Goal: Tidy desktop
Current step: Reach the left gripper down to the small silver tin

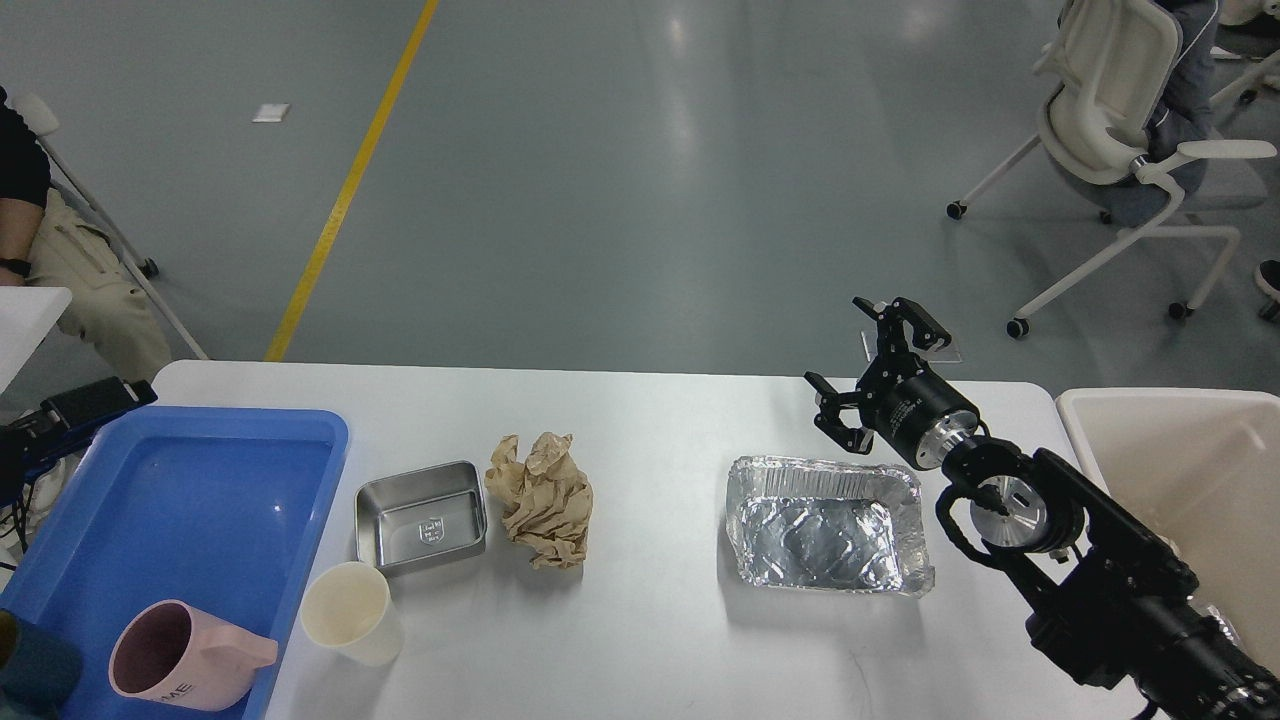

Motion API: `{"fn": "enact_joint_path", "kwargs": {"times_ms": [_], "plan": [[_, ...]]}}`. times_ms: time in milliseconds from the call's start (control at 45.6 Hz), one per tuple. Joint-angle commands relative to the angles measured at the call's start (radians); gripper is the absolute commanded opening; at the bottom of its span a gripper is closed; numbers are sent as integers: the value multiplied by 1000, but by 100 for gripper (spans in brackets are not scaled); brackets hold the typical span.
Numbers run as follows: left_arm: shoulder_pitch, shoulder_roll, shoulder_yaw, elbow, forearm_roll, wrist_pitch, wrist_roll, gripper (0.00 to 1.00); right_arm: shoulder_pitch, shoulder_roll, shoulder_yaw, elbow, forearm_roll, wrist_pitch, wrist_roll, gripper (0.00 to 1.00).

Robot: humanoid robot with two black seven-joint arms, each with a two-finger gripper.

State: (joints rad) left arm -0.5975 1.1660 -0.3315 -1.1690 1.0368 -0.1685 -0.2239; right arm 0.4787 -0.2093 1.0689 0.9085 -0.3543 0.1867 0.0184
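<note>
The white desktop (650, 620) holds a crumpled brown paper (541, 498), a small steel tray (421, 517), a cream paper cup (350, 611) and an empty foil tray (825, 524). My right gripper (866, 361) is open and empty. It hovers over the far edge of the desktop, just behind the foil tray's far right corner. A dark part of my left arm (88, 401) shows at the left edge by the blue tray's far corner. Its fingers cannot be told apart.
A blue tray (200, 480) at the left holds a pink mug (180, 655) standing upright and a dark teal object (30, 668). A cream bin (1180, 480) stands beyond the desktop's right end. Office chairs and a seated person stand beyond the desk.
</note>
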Motion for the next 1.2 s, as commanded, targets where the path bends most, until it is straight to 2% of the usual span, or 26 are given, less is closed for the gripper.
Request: {"fn": "enact_joint_path", "kwargs": {"times_ms": [0,131,241,307,460,526,701,920,1183], "plan": [[-33,-8,0,-1,146,-26,-2,97,8,-1,0,3,0,0,0,100],[-87,-12,2,0,320,-117,-15,97,17,1,3,3,1,3,0,100],[-134,-52,2,3,494,-158,-104,97,18,5,3,9,1,3,2,100],[-166,-88,2,3,595,-189,-130,97,18,8,3,9,1,3,2,100],[-274,-163,3,5,723,-360,-138,97,18,18,3,9,1,3,8,100],[-298,-210,25,3,759,-397,-138,97,18,18,3,10,1,3,8,100],[-347,-324,147,2,934,-396,-155,97,18,18,11,18,1,3,8,100],[-363,-463,235,2,1057,-384,-167,94,11,18,14,27,1,0,9,100],[-403,-575,322,19,1094,-382,-170,94,5,16,23,36,1,3,9,100]]}}
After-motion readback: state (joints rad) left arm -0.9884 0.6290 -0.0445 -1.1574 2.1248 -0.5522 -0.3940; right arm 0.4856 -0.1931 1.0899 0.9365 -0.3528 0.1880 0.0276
